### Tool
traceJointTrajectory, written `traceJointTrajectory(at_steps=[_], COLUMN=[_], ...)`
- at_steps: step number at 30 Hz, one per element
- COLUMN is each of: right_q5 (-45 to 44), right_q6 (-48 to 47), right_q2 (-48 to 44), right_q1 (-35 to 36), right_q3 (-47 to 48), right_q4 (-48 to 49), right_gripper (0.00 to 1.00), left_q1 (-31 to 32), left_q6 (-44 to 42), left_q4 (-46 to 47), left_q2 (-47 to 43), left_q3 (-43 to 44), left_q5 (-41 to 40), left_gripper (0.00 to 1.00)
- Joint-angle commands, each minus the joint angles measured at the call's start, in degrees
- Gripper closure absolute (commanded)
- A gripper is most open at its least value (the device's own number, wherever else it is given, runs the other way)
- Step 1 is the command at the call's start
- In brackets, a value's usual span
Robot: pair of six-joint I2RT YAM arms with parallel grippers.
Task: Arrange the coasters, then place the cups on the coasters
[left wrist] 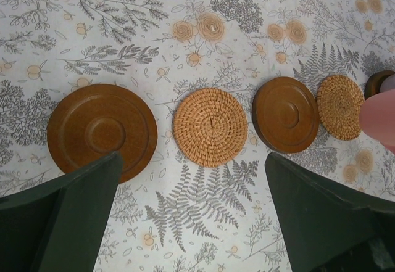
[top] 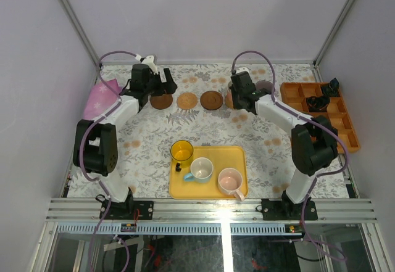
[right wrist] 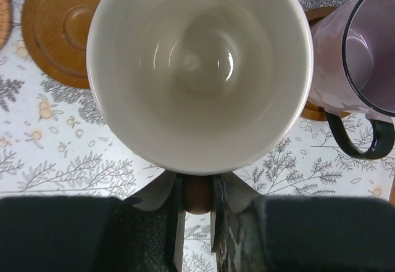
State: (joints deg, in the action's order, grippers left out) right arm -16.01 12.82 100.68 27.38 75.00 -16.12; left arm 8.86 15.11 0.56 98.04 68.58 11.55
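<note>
One coaster (right wrist: 315, 113), seemingly brown, under mug (right wrist: 334, 59)

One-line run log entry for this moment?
left gripper: jaws open above coasters | right gripper: jaws shut on pink cup handle, beside purple-grey cup | tray: three cups

Looks straight down into a cup (right wrist: 199, 68), glossy white inside, filling most of the frame. Grips its handle, a short reddish-brown stub, between the two fingers of the right end effector (right wrist: 199, 193) at bottom centre, jaws narrow and pressed against either side. Shows a dark brown coaster (right wrist: 58, 28) at the upper left, partly hidden under the cup's rim, and a sliver of a tan woven coaster (right wrist: 2, 13) at the left edge. Shows a purple-grey mug (right wrist: 336, 62) at the right, upright, dark-rimmed and dark-handled, just beside the cup, standing on another brown coaster (right wrist: 313, 110). Beneath all, a counter (right wrist: 74, 161) covered in a leaf-and-flower print.
</note>
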Motion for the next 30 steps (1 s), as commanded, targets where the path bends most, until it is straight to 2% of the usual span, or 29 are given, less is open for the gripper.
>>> traceJointTrajectory(at_steps=[1, 16, 30], right_q5=[-1.0, 0.86, 2.89], right_q6=[0.16, 0.83, 2.55], right_q2=[1.29, 7.08, 6.98], right_q1=[-2.1, -4.19, -4.2], right_q3=[4.87, 9.21, 8.33], right_q4=[7.08, 7.4, 5.9], right_gripper=[1.0, 1.0, 1.0], left_q1=[-0.01, 0.01, 0.05], left_q6=[-0.61, -0.74, -0.57], left_q4=[2.54, 1.55, 1.11], left_q2=[2.72, 6.58, 7.1], left_q3=[3.77, 8.15, 8.24], left_q5=[-0.03, -0.18, -0.15], left_gripper=[0.0, 0.0, 0.0])
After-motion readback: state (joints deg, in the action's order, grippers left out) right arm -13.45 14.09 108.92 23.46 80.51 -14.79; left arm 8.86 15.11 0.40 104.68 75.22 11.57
